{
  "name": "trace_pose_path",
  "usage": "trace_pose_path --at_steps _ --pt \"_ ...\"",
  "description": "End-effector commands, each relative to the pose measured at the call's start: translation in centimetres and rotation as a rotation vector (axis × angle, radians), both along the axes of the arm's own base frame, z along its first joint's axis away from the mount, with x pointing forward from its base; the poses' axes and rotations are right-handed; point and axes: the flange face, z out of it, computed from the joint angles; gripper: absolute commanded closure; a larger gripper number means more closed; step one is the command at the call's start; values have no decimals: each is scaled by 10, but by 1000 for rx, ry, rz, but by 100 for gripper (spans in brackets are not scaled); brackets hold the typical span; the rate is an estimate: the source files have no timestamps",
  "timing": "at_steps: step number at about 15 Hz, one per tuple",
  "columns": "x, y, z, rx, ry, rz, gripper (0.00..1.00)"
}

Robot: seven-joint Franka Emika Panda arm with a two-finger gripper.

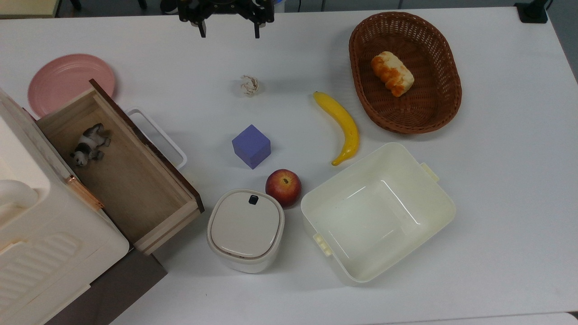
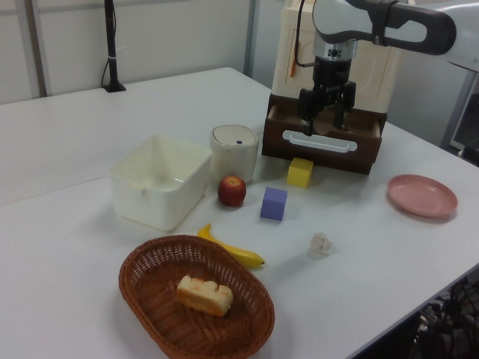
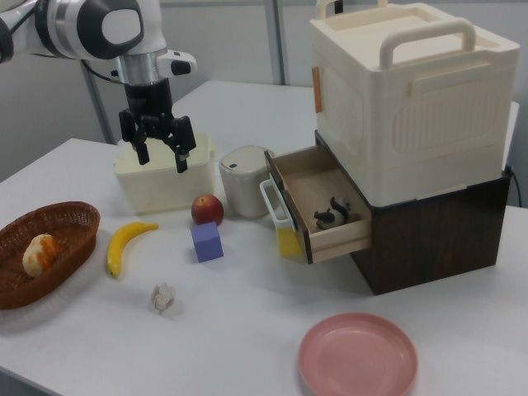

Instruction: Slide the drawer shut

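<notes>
The drawer [image 1: 131,194] is pulled out of a dark brown cabinet at the top view's left. It is a light-wood box with a dark brown front panel [image 2: 326,153] and a white loop handle [image 1: 159,136]. A small black-and-white toy animal [image 1: 90,144] lies inside it. My gripper [image 1: 229,28] hangs open and empty at the top view's upper edge, well apart from the drawer. In the right view the gripper [image 3: 162,155] is up in the air to the left of the drawer [image 3: 332,239]. In the left view the gripper [image 2: 323,122] lines up with the handle [image 2: 318,140].
A yellow block [image 2: 301,172] sits just in front of the drawer, by the handle. Nearby are a lidded white bin [image 1: 246,229], apple [image 1: 283,187], purple cube [image 1: 251,146], cream tub [image 1: 433,216], banana [image 1: 343,126], paper ball [image 1: 249,85], pink plate [image 1: 70,83], and basket [image 1: 447,90] with bread.
</notes>
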Motion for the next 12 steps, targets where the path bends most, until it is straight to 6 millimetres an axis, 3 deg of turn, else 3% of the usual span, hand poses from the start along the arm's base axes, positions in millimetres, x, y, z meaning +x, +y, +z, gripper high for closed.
trace_pose_path --at_steps 1,12 --pt "-10 -6 8 21 6 10 0" --pt "-7 -6 6 22 1 10 0"
